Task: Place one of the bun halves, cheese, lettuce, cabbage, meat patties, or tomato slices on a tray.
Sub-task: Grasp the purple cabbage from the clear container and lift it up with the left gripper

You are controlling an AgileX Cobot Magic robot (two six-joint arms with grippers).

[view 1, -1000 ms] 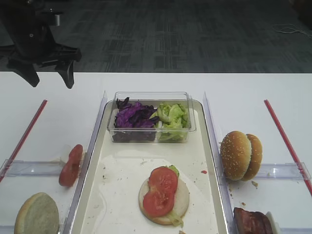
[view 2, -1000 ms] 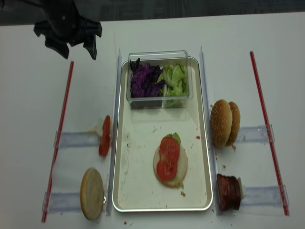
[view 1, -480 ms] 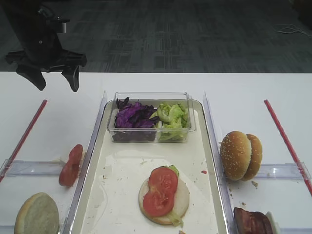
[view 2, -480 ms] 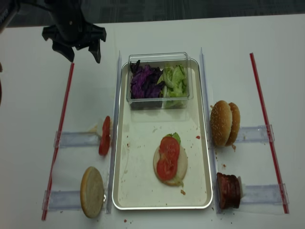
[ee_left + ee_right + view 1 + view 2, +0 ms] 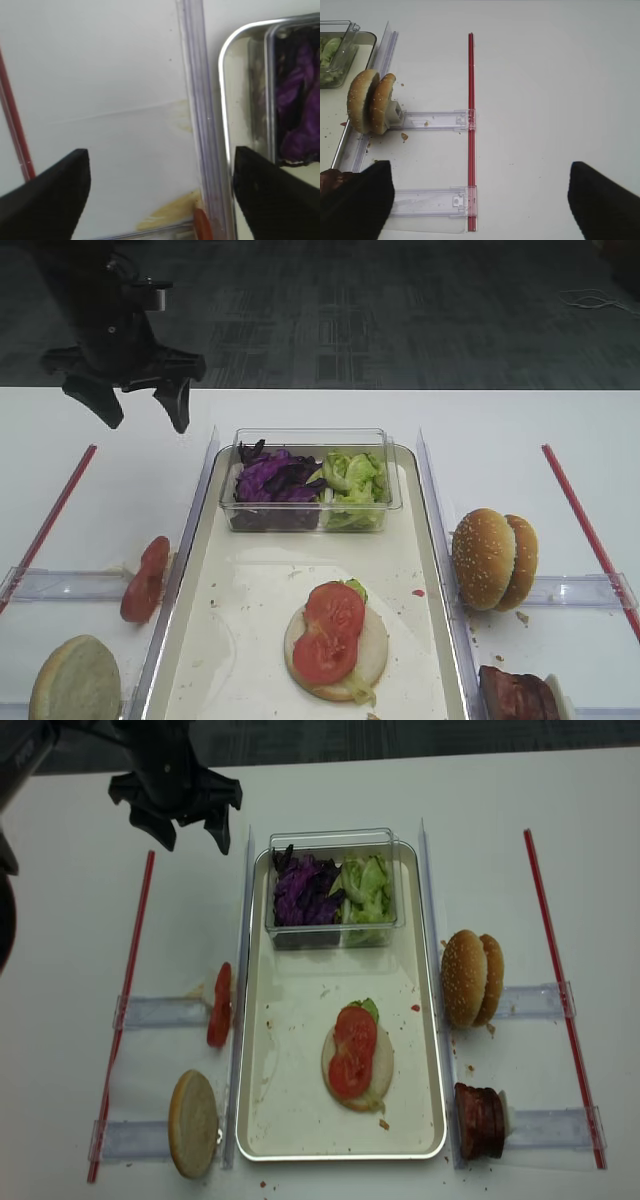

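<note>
Above the far left part of the white bench, the black left gripper hangs with its two fingers spread wide and nothing between them; it touches no object. Its wrist view shows both dark fingertips apart on either side of the clear plastic divider strip that runs along the left rim of the long silver-rimmed tray. The right gripper appears only in its own wrist view, its dark fingers likewise set far apart and holding nothing, above the bench's right side.

At the tray's far end stands a small clear plastic tub with dark purple cabbage shreds in its left compartment and light green crinkly lettuce in its right. Toward the tray's near end lies a pale flat bun half carrying a green leaf and two overlapping red tomato slices.

Left of the tray, one red tomato slice stands on edge in a clear holder, and a pale bun half sits near the bench's near left corner. Right of the tray, two sesame-seeded bun halves stand on edge, with dark reddish-brown meat patties nearer the front edge.
</note>
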